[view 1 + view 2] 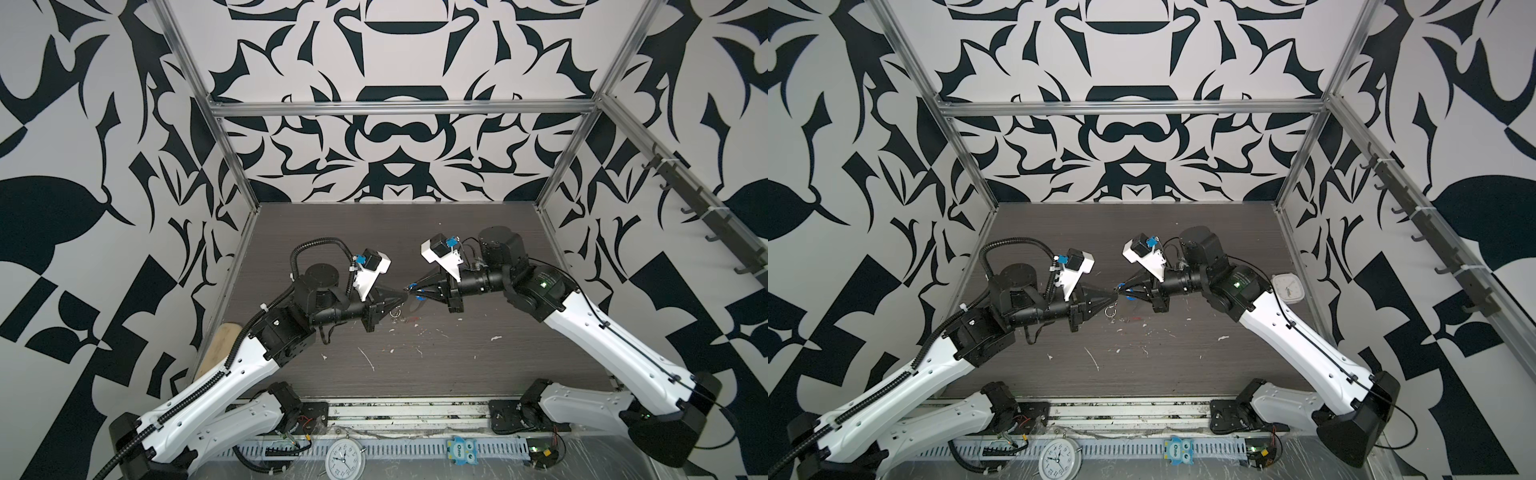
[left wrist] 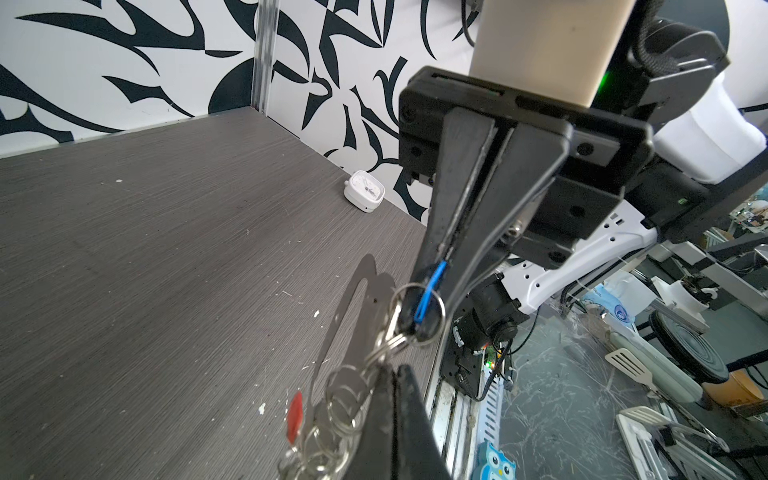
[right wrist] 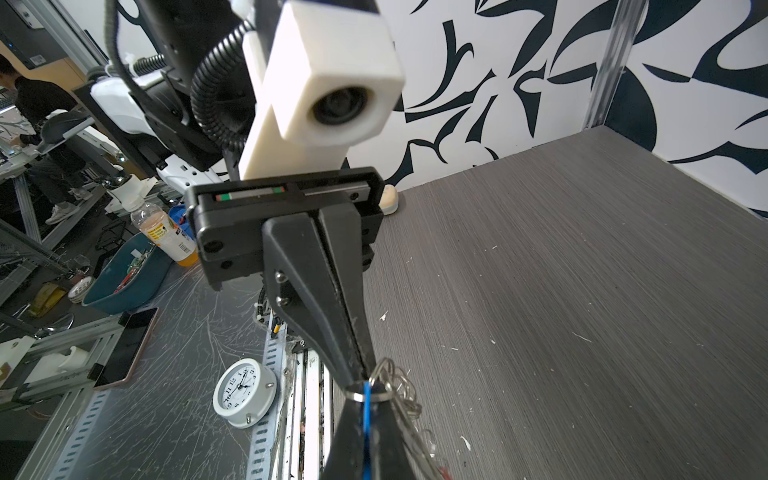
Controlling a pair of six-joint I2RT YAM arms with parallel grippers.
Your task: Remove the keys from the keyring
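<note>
Left gripper [image 3: 360,368]: pinches keyring [image 2: 349,390] above surface [image 1: 457,365] centre, anchoring it. Right gripper [image 2: 440,282]: pinches blue key [image 2: 424,305], apparently to pull it free.

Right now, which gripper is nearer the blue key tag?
Right. The right gripper has the blue tag pinched edge-on between its jaws. The left gripper faces it tip to tip, shut on the keyring just off the tag's end, not on the tag.
</note>
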